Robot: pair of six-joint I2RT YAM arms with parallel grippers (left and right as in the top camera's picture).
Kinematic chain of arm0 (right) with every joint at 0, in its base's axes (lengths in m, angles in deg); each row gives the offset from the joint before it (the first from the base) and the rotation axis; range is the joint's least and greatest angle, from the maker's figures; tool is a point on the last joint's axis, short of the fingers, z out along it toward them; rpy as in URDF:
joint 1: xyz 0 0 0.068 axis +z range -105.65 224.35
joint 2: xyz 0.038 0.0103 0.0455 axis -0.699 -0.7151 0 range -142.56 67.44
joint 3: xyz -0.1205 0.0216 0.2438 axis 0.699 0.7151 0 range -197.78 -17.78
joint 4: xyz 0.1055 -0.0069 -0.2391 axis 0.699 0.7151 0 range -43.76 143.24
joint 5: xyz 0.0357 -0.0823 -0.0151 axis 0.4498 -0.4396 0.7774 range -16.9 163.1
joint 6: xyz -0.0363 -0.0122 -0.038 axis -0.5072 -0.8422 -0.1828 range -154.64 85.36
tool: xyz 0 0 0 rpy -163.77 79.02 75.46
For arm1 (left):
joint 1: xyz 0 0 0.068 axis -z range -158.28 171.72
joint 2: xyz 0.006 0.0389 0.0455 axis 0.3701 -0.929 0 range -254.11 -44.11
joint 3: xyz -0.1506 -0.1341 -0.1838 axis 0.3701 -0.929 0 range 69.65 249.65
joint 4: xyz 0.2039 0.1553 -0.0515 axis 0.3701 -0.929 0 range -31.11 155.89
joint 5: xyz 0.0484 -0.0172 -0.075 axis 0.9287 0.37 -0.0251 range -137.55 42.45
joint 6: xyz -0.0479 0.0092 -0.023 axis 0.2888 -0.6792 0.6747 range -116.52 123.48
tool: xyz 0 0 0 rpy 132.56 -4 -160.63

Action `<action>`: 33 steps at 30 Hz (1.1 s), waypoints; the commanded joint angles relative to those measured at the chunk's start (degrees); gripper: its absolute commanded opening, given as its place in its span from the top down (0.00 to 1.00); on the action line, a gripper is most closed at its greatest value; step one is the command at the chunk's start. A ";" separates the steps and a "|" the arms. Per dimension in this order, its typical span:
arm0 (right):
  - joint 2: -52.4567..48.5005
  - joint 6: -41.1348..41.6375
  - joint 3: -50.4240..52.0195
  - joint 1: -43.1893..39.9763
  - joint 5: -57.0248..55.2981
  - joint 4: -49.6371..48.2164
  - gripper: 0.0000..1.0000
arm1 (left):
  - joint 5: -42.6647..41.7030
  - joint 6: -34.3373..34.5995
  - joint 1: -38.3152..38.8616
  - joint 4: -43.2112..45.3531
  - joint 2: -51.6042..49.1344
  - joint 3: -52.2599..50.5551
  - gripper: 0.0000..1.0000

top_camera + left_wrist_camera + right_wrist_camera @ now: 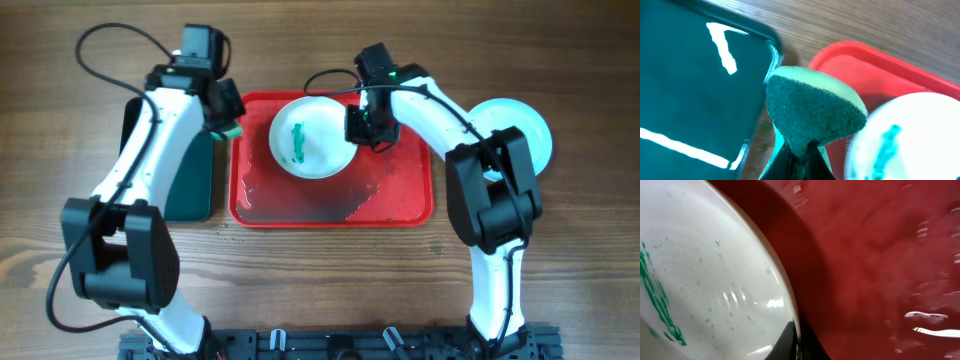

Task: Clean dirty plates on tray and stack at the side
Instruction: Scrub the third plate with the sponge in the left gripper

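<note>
Round glossy white plate [310, 138], green streak, on wet red plastic tray [400, 205], toward 12 o'clock; right fingers [785, 345] clamped on its 3 o'clock rim; left fingers [790, 167] pinching rough green sponge [812, 112] at tray's 10 o'clock corner.

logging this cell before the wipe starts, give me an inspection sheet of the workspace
surface: wooden table, nothing spilled on it
job's things: streaked plate on the wet red tray; second plate on the table at the right, partly hidden
clutter: dark green tray left of the red tray
tools: left tool shut on sponge; right tool pinches the streaked plate's rim
cables: black cable loops near the left tool, passing over the dark green tray
surroundings: nothing seen
</note>
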 commanded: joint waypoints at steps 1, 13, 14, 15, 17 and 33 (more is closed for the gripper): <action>-1.81 -1.57 2.99 2.43 2.27 -0.33 0.96 | -4.76 -6.45 4.22 4.83 -2.34 -2.03 0.96; -1.81 -3.74 2.99 2.40 4.35 -1.05 0.96 | -5.84 -10.14 8.85 8.66 -14.14 -2.08 0.96; -1.81 -3.72 2.99 2.40 4.35 -1.07 0.96 | -5.86 -10.19 9.11 8.13 -14.23 -2.08 0.96; -1.81 -3.69 2.99 2.40 4.35 -1.09 0.96 | -5.86 -10.21 9.31 7.69 -14.49 -2.08 0.96; -1.81 -3.74 2.99 2.40 4.35 -1.22 0.96 | -9.11 -12.37 9.86 6.14 -15.19 -2.08 0.96; -1.81 -3.74 2.99 2.40 4.35 -1.51 0.96 | 11.37 -9.88 10.19 0.52 -15.65 -2.05 0.96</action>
